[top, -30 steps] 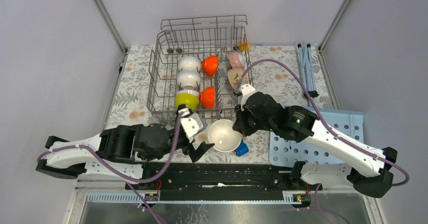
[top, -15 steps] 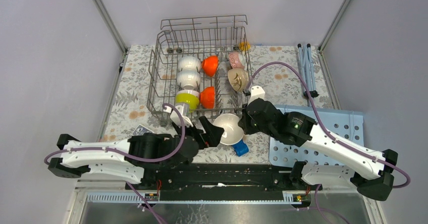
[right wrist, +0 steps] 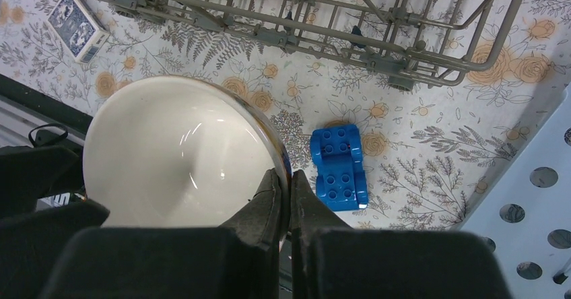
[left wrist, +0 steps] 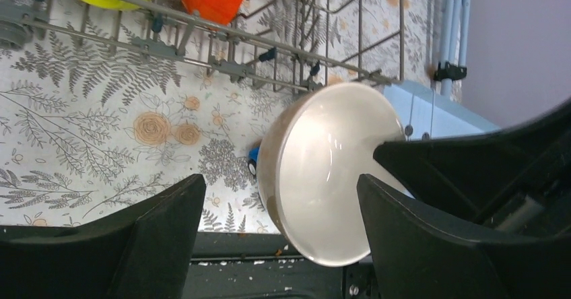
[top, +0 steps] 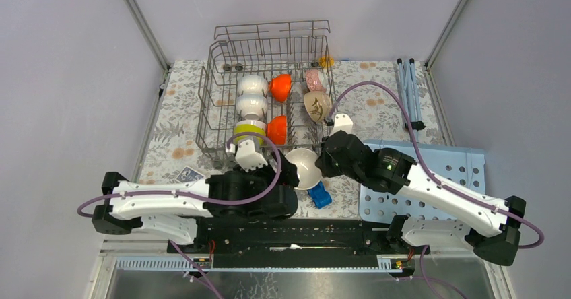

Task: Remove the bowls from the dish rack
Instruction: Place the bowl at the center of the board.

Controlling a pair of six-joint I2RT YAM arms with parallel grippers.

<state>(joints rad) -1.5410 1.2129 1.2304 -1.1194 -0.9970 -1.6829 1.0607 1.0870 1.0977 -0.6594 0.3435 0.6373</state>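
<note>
My right gripper is shut on the rim of a white bowl and holds it tilted above the table in front of the dish rack. In the top view the bowl sits between my right gripper and my left gripper. My left gripper is open, with its jaws standing on either side of the bowl. The rack holds two white bowls, a yellow-green bowl, two orange bowls, a patterned bowl and a beige bowl.
A blue toy car lies on the floral mat under the held bowl. A light-blue perforated board lies at the right. A small card box lies left of the rack's front corner. Blue rods lie at the far right.
My left arm has turned and lowered its open gripper around the bowl. My right gripper has kept hold of the bowl and shifted it slightly toward the rack.
</note>
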